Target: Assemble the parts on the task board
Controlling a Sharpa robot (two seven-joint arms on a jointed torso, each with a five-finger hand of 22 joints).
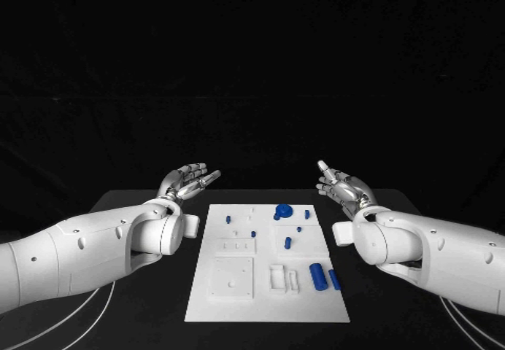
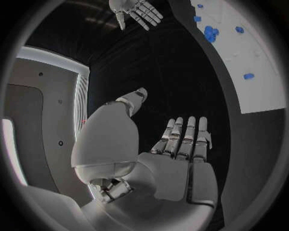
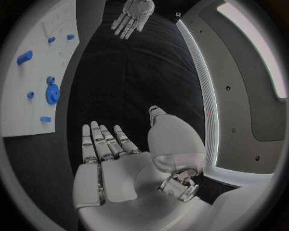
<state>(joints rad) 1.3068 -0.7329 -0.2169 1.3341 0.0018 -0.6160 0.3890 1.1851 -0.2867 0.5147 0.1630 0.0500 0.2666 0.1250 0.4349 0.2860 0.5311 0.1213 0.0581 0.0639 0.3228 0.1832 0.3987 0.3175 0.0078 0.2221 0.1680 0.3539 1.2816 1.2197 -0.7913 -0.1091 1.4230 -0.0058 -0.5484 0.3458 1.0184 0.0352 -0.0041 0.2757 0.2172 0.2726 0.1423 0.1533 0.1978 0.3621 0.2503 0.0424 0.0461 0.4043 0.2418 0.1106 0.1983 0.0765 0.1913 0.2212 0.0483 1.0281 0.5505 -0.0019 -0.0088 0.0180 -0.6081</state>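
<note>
The silver left hand (image 2: pixel 175 159) is held flat with its fingers (image 2: pixel 191 132) straight, holding nothing, above the black table (image 2: pixel 163 72). The white plate-like task board (image 2: pixel 253 67) carries small blue parts (image 2: pixel 211 32). The silver right hand (image 2: pixel 135 10) is spread open well apart.

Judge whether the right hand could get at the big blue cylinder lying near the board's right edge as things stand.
Probably yes. The right hand is open and holds nothing, raised beside the task board; the big blue cylinder lies on that side with nothing over it.

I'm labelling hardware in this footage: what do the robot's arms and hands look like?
Both arms are smooth, rounded white shells with small dark dots. The left hand and right hand are silver metal with segmented fingers. Thin white cables trail beneath each arm.
</note>
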